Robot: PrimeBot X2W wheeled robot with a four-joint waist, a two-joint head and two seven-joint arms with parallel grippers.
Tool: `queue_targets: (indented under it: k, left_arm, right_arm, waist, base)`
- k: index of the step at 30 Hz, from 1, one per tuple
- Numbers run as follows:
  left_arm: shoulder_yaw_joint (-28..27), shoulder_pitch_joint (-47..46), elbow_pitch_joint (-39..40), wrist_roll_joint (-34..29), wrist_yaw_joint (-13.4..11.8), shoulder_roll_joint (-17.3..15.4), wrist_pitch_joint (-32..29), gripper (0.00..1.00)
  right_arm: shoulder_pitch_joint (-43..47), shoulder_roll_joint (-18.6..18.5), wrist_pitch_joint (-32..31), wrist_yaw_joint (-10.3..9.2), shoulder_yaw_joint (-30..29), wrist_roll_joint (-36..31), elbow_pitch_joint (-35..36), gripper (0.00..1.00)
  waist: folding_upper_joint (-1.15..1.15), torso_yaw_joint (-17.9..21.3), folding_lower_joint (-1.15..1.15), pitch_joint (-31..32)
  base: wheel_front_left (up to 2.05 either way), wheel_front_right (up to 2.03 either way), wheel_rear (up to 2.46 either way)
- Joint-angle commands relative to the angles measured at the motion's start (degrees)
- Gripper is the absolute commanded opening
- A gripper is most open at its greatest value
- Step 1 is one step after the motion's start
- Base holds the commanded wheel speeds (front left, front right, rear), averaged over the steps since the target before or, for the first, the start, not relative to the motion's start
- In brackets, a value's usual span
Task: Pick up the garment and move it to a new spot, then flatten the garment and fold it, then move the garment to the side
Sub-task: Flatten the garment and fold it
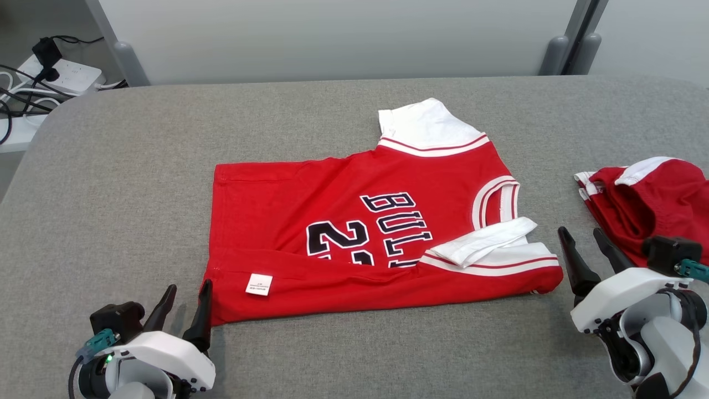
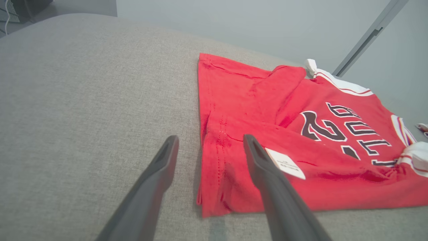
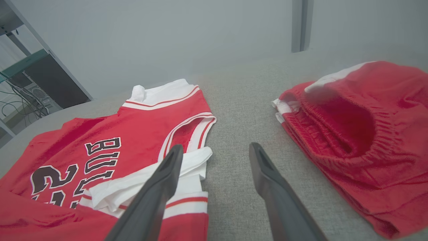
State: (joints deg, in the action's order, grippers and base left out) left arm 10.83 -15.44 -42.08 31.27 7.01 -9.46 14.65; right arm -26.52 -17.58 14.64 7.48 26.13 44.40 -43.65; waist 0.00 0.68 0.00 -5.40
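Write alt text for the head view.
A red jersey with white sleeves lies part-folded on a grey surface. The open left gripper is by its hem corner, the open right gripper by its sleeve; another red garment lies far right.

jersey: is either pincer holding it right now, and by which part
Nothing is held. The left pincer stands open by the hem corner of the jersey; the right pincer open beside its sleeve end.

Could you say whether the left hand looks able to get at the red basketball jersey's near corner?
Probably yes: the open left hand sits at the hem corner of the red-and-white fabric jersey, with nothing between them.
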Motion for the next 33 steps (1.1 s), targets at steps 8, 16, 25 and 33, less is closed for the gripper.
queue_targets:
  k: [8, 16, 25, 33]
  left_arm:
    - [-5.6, -1.3, 4.5, -7.0, 0.1, 0.5, 0.3, 1.0]
    - [-10.6, -0.2, 12.3, -15.5, -2.2, 2.1, 0.3, 1.0]
    - [-13.9, 2.9, 17.0, -20.8, -2.9, 4.8, 0.3, 1.0]
    - [-14.9, 6.0, 19.5, -23.1, -3.7, 6.2, 0.3, 1.0]
  right_arm:
    - [0.4, 1.8, 0.4, 0.01, -4.9, -6.1, 6.5, 1.0]
    - [1.5, 5.6, 0.4, 0.01, -13.0, -15.9, 13.7, 1.0]
    - [4.5, 8.5, 0.4, 0.01, -17.1, -24.3, 16.2, 1.0]
    - [7.6, 10.9, 0.4, 0.01, -19.6, -28.6, 16.7, 1.0]
  waist:
    - [0.0, 0.5, 0.0, 0.0]
    - [0.0, 0.8, 0.0, -0.4]
    - [0.0, 0.9, 0.0, 0.4]
    - [0.0, 1.4, 0.0, 1.2]
  base:
    - [0.0, 0.0, 0.0]
    - [0.0, 0.0, 0.0]
    - [0.0, 0.0, 0.0]
    - [0.0, 0.0, 0.0]
